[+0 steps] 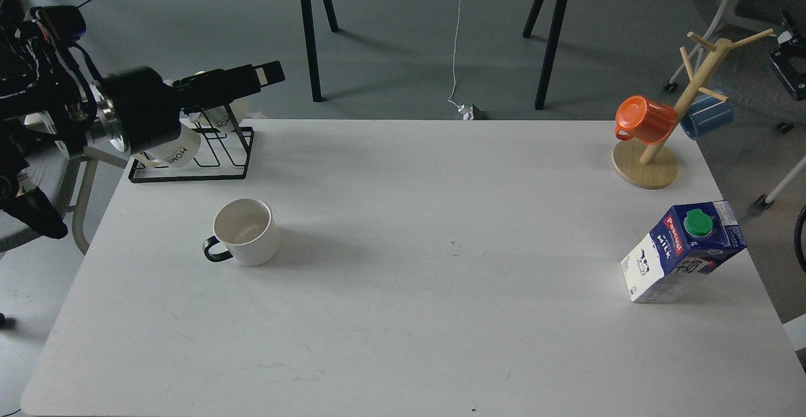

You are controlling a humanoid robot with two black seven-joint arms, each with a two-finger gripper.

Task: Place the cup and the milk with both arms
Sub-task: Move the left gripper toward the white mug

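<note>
The cup (247, 231), a squat white mug with a cream inside and a black loop handle pointing front-left, stands upright on the left part of the white table (403, 316). The milk (683, 251), a blue and white carton with a green cap, stands near the table's right edge. My left gripper (267, 75) hovers above the table's back left corner, behind and above the cup, holding nothing; its fingers overlap in this side view. A black part at the right edge looks like my right gripper (790, 64), cut off by the frame, well behind the milk.
A black wire rack (208, 162) with cream "HOME" mugs stands at the back left, under my left arm. A wooden mug tree (655, 152) holds an orange cup (642, 119) and a blue cup (708, 116) at the back right. Table legs and a cable lie beyond.
</note>
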